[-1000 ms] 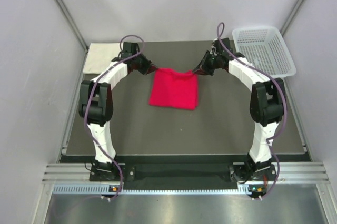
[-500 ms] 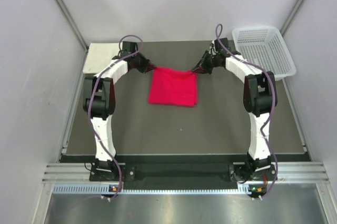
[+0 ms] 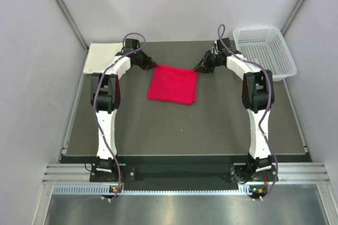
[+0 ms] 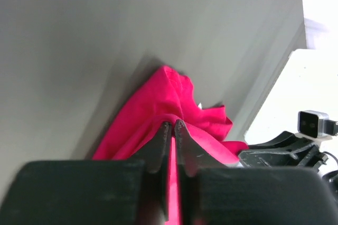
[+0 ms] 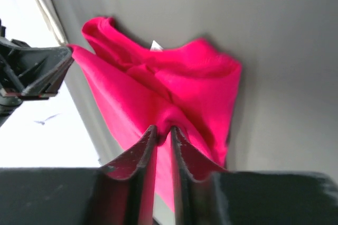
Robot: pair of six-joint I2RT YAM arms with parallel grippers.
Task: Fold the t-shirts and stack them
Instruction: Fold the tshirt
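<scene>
Left tool, right tool both pinch red t-shirt far edge; lower evenly, release together, fold square.

Top external: fixed high above and behind the arm bases, looking down and forward from far off, taking in the whole table, both arms and the side walls. Left wrist: carried on the left arm, very near, sighting along the left gripper low across the table toward the right arm. Right wrist: equally near, sighting along the right gripper back toward the left arm. Shared by all three: the red t-shirt. Each wrist view also catches the other gripper at its edge.
</scene>
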